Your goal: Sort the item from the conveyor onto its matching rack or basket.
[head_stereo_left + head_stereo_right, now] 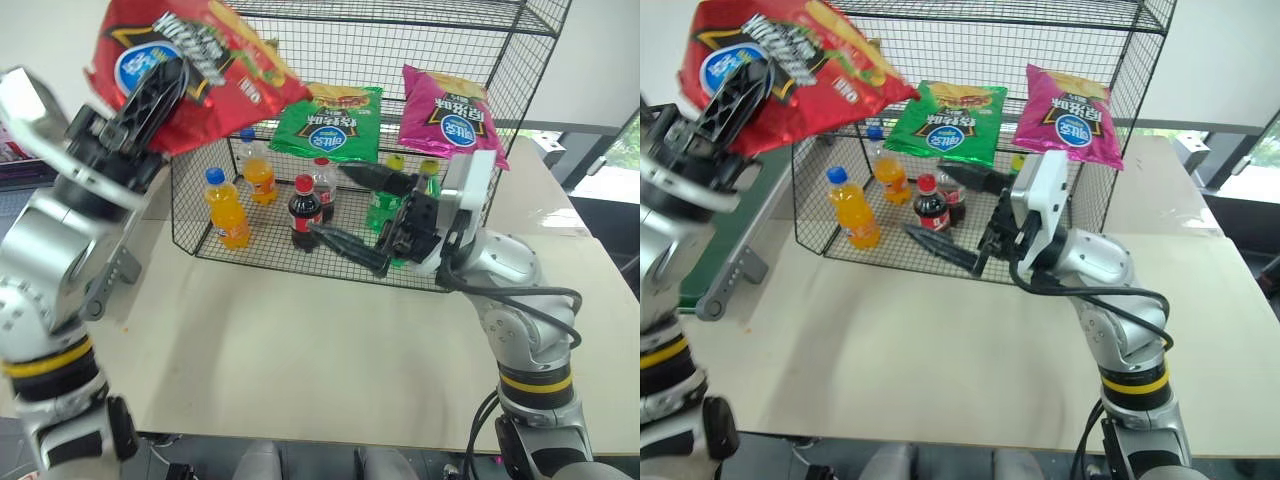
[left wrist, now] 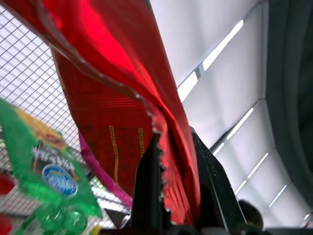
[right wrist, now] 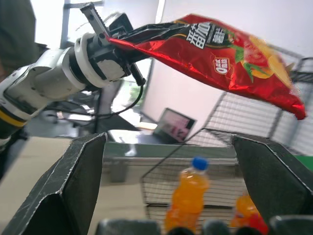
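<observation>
Red bag held up at the rack's left front corner.
The left hand (image 1: 165, 75) pinches the flat red crinkly chip bag (image 1: 195, 70), its length pointing toward the tall black wire-mesh rack (image 1: 520, 60); the right hand (image 1: 360, 215), spread, carries nothing.

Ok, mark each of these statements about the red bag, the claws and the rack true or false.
1. The left claw is shut on the red chip bag. True.
2. The red chip bag lies on the table. False: it is held up in the air.
3. The right claw is open and empty. True.
4. The green bag lies on the table. False: it sits in the rack, beside the magenta bag.
</observation>
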